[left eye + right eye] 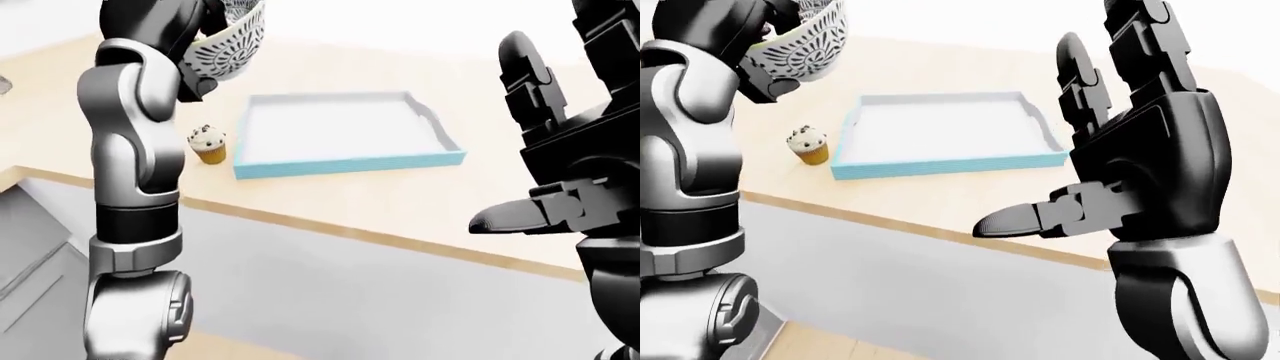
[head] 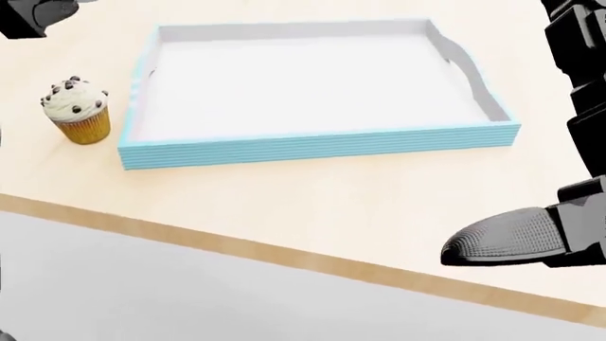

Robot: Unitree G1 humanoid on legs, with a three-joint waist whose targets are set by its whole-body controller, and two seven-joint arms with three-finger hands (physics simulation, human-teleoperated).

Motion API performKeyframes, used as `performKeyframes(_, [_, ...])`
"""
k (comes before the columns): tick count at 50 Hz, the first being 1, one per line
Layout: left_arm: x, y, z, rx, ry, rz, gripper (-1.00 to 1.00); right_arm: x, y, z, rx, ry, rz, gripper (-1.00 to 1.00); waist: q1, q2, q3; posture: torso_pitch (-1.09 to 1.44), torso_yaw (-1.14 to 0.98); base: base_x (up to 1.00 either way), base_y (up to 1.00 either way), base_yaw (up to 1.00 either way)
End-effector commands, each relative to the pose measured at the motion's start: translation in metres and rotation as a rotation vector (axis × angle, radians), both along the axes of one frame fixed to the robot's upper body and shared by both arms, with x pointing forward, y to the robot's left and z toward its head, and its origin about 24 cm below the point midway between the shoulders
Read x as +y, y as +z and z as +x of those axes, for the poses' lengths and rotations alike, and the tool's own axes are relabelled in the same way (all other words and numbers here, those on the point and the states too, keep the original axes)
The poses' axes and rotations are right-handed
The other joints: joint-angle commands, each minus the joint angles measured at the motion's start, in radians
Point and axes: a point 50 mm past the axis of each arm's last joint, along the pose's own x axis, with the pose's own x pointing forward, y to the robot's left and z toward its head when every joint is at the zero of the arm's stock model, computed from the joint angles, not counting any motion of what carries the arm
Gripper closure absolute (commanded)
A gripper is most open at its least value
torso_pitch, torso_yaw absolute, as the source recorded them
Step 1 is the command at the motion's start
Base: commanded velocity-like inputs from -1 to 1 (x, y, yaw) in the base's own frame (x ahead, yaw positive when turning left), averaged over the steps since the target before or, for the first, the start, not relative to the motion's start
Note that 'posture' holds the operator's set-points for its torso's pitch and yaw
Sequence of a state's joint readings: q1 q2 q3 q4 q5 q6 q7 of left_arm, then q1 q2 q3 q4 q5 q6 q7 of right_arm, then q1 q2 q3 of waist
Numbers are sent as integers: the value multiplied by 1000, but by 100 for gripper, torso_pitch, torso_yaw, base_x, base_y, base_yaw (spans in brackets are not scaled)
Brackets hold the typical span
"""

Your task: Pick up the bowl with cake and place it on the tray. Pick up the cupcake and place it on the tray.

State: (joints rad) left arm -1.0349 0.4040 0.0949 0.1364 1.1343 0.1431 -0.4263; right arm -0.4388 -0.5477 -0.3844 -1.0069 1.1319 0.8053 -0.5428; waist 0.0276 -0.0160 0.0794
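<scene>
Right hand (image 1: 1110,135), glossy black and blocky, stands nearest with its fingers spread apart and empty, two pointing up and a ridged thumb jutting toward the view's left over the pale wooden counter (image 2: 312,206) and its darker edge strip. Beyond it lies the rectangular tray (image 2: 312,145), ribbed light-blue walls round a flat white floor, its long axis running left to right, and just beside its left wall stands the cupcake (image 2: 77,109), upright, white frosting dotted with dark chips above a pleated golden wrapper. Left hand (image 1: 195,71) is clamped on the bowl (image 1: 228,45), a rounded white vessel patterned in dark filigree, raised high and tilted at the top left, with its contents hidden
</scene>
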Motion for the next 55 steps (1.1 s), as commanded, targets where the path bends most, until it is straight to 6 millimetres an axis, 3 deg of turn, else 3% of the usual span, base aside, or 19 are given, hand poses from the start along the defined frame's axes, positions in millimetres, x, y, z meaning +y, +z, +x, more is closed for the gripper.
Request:
performKeyframes(1, [-10,33,-19,-190,-37,19,100,-4,7,-1,-41,-28,12,-100,-6,10,-26,0,0,36,0,0])
performKeyframes(4, [-9,32,-18,-190,-37,18,100,-4,6,-1,-41,-28,12,-100,1,-21,-21,0,0,36,0,0])
performKeyframes(6, [-9,32,-19,-190,-37,17,100,-4,6,-1,-41,-27,12,-100,-3,-79,-43,0,0,36,0,0])
performKeyframes(7, [-9,32,-19,-191,-36,17,100,-4,6,0,-41,-28,15,-100,-13,-48,-27,0,0,35,0,0])
performKeyframes(8, [-9,32,-19,-191,-37,17,100,-5,6,0,-40,-29,16,-100,-1,-76,-7,0,0,11,0,0])
performKeyframes(9, [-9,33,-19,-192,-37,18,100,-5,6,0,-40,-27,18,-100,-9,-81,-15,0,0,0,0,0])
performKeyframes(14, [-9,38,-22,-199,-38,19,100,-6,6,0,-40,-34,16,-100,-13,-57,-4,0,0,0,0,0])
performKeyframes(16, [-11,41,-24,-203,-45,25,100,-5,7,-1,-41,-33,14,-100,-24,-33,-7,0,0,0,0,0])
performKeyframes(18, [-13,42,-23,-204,-53,36,100,-4,8,-1,-42,-31,13,-100,-36,17,-30,0,0,0,0,0])
performKeyframes(19, [-16,42,-23,-202,-61,47,100,-4,8,-1,-42,-31,13,-100,-44,-1,-29,0,0,0,0,0])
performKeyframes(23, [-18,46,-24,-209,-67,51,100,-4,7,-2,-45,-30,12,-100,-34,-22,-42,0,0,0,0,0])
performKeyframes(24, [-19,47,-25,-210,-68,50,100,-5,7,-2,-46,-36,12,-100,-29,-13,-61,0,0,0,0,11])
performKeyframes(30, [-19,47,-23,-210,-71,50,100,-5,8,-1,-46,-36,12,-100,-8,-3,-53,0,0,0,0,42])
performKeyframes(32, [-20,47,-24,-210,-72,50,100,-5,7,0,-45,-35,13,-100,-8,-22,-55,0,0,0,0,44])
performKeyframes(35, [-21,46,-22,-208,-78,50,100,-5,7,0,-42,-33,15,-100,-9,-76,-42,0,0,0,0,29])
performKeyframes(42, [-39,46,-10,-198,-143,69,100,-6,9,-3,-45,-37,21,-100,-19,-23,-42,0,0,0,0,0])
performKeyframes(53, [-60,50,-10,-206,-201,101,100,-4,9,-4,-48,-36,15,-100,-19,-45,-45,0,0,0,0,0])
performKeyframes(54, [-63,52,-12,-209,-208,106,100,-3,9,-5,-49,-34,14,-100,-11,-35,-58,0,0,0,0,28])
performKeyframes(55, [-64,51,-12,-209,-210,109,100,-3,9,-5,-50,-34,14,-100,-10,-30,-51,0,0,0,0,35])
